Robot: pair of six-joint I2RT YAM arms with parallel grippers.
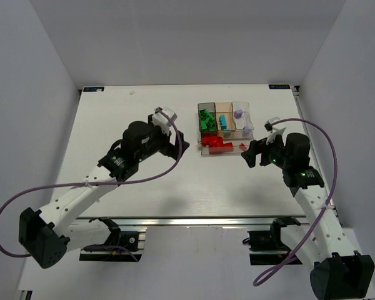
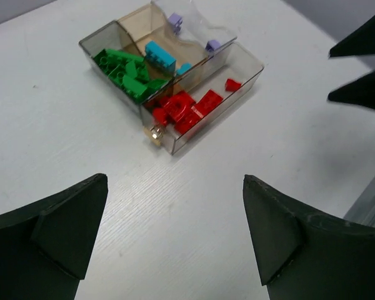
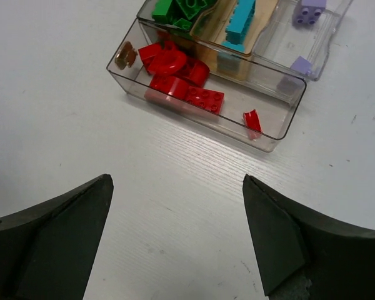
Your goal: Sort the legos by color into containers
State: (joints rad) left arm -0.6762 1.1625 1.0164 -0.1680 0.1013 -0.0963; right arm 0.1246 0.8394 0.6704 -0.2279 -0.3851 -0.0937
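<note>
Since every one of the legos point(image 2: 187, 109) in view is lying inside the containers point(image 2: 245, 86), the step in hand is looking like a final check and a clean retreat rather than another pick. The left gripper point(image 2: 174, 184) is hovering on the tray's left with its jaws wide apart, holding nothing. The right gripper point(image 3: 176, 182) is hovering on the tray's right, jaws likewise spread and empty.

The green legos point(image 2: 128, 72) are filling the smoky compartment and the cyan legos point(image 2: 159, 53) are lying in the tan one. Two purple bricks point(image 3: 309, 11) are sitting in the clear square one. The red legos point(image 3: 181, 78) are lying in the long compartment, with one small red piece point(image 3: 252, 120) resting apart near its end.

To do this well, I am judging that each arm should be rising before swinging away, since the tray is looking light and a brushed wall could be shifting it.

A small brownish thing point(image 3: 125, 56) is sitting at the tray's corner. Whether it is inside or outside the wall cannot be told, so it is deserving a look. Nothing loose is showing on the white tabletop point(image 1: 131, 119), and the purple cables point(image 1: 334, 162) are looping well apart from the tray.
</note>
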